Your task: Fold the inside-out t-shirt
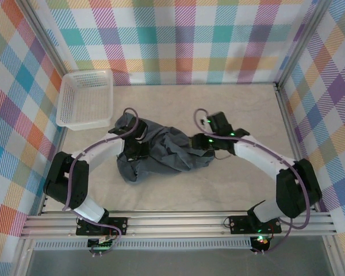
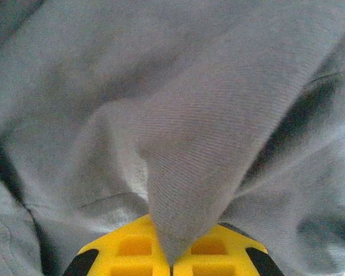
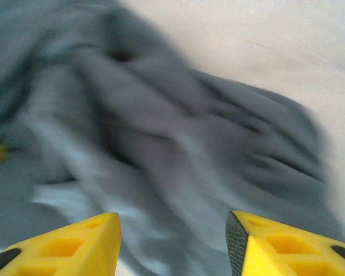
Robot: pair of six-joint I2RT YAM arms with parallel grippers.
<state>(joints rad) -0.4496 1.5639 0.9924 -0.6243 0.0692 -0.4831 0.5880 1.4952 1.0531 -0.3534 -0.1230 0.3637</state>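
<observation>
The t-shirt (image 1: 164, 154) lies crumpled in a dark slate-grey heap in the middle of the table. My left gripper (image 1: 133, 145) sits on the heap's left side. In the left wrist view its yellow jaws (image 2: 172, 261) are shut on a pinched-up fold of the t-shirt (image 2: 190, 144), which rises in a cone out of the jaws. My right gripper (image 1: 199, 141) is at the heap's right end. In the right wrist view it (image 3: 172, 244) stands open just above the blurred cloth (image 3: 161, 138), with nothing between its yellow fingers (image 3: 75, 247).
A white mesh basket (image 1: 86, 99) stands at the back left corner. Checked walls close in the table on three sides. A metal rail (image 1: 178, 221) runs along the near edge. Bare tabletop (image 1: 241, 106) shows beyond and in front of the heap.
</observation>
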